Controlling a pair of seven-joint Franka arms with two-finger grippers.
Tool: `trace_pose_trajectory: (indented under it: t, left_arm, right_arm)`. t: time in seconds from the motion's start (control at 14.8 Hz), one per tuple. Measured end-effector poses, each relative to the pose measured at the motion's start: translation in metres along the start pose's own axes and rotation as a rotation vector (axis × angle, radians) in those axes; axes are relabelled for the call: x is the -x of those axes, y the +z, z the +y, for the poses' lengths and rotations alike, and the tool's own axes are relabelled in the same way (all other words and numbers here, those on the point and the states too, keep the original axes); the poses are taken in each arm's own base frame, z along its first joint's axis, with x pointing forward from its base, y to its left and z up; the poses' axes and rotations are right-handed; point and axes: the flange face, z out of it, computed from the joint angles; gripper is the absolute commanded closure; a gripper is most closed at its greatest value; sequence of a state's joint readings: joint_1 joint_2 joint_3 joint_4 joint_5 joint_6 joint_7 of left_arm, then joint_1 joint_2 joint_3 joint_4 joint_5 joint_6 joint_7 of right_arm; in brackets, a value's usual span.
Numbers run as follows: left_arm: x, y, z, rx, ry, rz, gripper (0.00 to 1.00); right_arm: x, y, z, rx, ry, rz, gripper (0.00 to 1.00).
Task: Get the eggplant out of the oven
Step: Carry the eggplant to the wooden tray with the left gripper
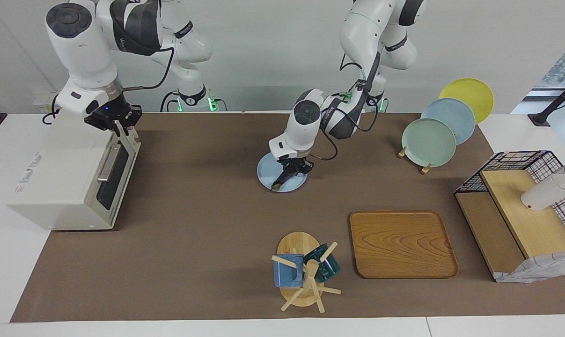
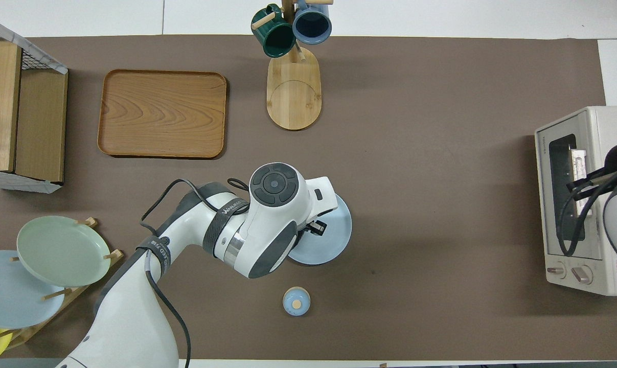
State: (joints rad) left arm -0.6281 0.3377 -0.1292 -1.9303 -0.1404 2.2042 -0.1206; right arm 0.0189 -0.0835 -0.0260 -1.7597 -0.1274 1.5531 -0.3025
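Observation:
The dark eggplant (image 1: 281, 180) lies on a light blue plate (image 1: 266, 176) in the middle of the table, outside the oven (image 1: 62, 187). My left gripper (image 1: 295, 169) is down on the plate, shut on the eggplant's end nearer to the robots. In the overhead view the left arm hides the eggplant, and most of the plate shows. The off-white oven (image 2: 576, 199) stands at the right arm's end of the table with its glass door (image 1: 113, 175) shut. My right gripper (image 1: 118, 122) hangs just above the door's top edge, holding nothing.
A mug tree (image 1: 303, 274) with two mugs and a wooden tray (image 1: 401, 243) lie farther from the robots. A rack of plates (image 1: 434, 138) and a wire shelf (image 1: 521, 210) stand at the left arm's end. A small blue lid (image 2: 296, 301) sits nearer to the robots than the plate.

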Motion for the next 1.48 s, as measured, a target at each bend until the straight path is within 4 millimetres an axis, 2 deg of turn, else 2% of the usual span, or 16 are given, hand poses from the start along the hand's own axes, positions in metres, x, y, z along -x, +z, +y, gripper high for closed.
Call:
trace_pose_trajectory:
  t: [0.07, 0.13, 0.2, 0.34, 0.47, 0.54, 0.67, 0.74, 0.88, 1.01, 1.15, 1.35, 1.48]
  left_arm:
    - [0.000, 0.000, 0.000, 0.000, -0.010, 0.001, 1.00]
    - [-0.001, -0.002, -0.001, 0.000, -0.025, 0.002, 1.00]
    - [-0.002, -0.004, -0.002, 0.000, -0.040, 0.006, 1.00]
    - [-0.006, -0.019, -0.006, 0.002, -0.073, 0.017, 1.00]
    - [-0.012, -0.046, -0.023, 0.005, -0.115, 0.032, 1.00]
    - [-0.018, -0.073, -0.050, 0.011, -0.160, 0.046, 1.00]
    - [-0.029, -0.111, -0.105, 0.023, -0.248, 0.075, 1.00]
    - [-0.033, -0.125, -0.139, 0.028, -0.299, 0.095, 1.00]
    - [-0.033, -0.139, -0.213, 0.037, -0.408, 0.122, 1.00]
    - [-0.034, -0.137, -0.279, 0.045, -0.488, 0.129, 1.00]
    - [-0.045, -0.120, -0.322, 0.033, -0.521, 0.124, 1.00]
    - [-0.065, -0.087, -0.372, 0.019, -0.505, 0.129, 1.00]
    - [-0.070, -0.076, -0.387, 0.011, -0.498, 0.151, 1.00]
  right_arm:
    - [0.001, -0.009, -0.003, -0.019, 0.011, 0.013, 0.46]
    - [0.001, -0.015, -0.004, -0.029, 0.018, 0.023, 0.11]
    - [0.001, -0.016, -0.004, -0.031, 0.020, 0.027, 0.00]
    - [0.000, -0.015, -0.003, -0.032, 0.023, 0.025, 0.00]
    - [0.000, -0.014, -0.002, -0.033, 0.026, 0.023, 0.00]
    - [0.000, -0.014, -0.001, -0.034, 0.027, 0.023, 0.00]
    - [0.000, -0.014, -0.003, -0.033, 0.024, 0.023, 0.00]
    - [0.000, -0.014, -0.003, -0.033, 0.023, 0.023, 0.00]
    - [-0.001, -0.015, -0.004, -0.033, 0.021, 0.023, 0.00]
    - [-0.001, -0.015, -0.004, -0.033, 0.021, 0.023, 0.00]
    - [-0.001, -0.015, -0.005, -0.034, 0.019, 0.024, 0.00]
    - [-0.003, -0.015, -0.010, -0.034, 0.010, 0.025, 0.00]
    - [-0.002, -0.014, -0.008, -0.035, 0.014, 0.023, 0.00]
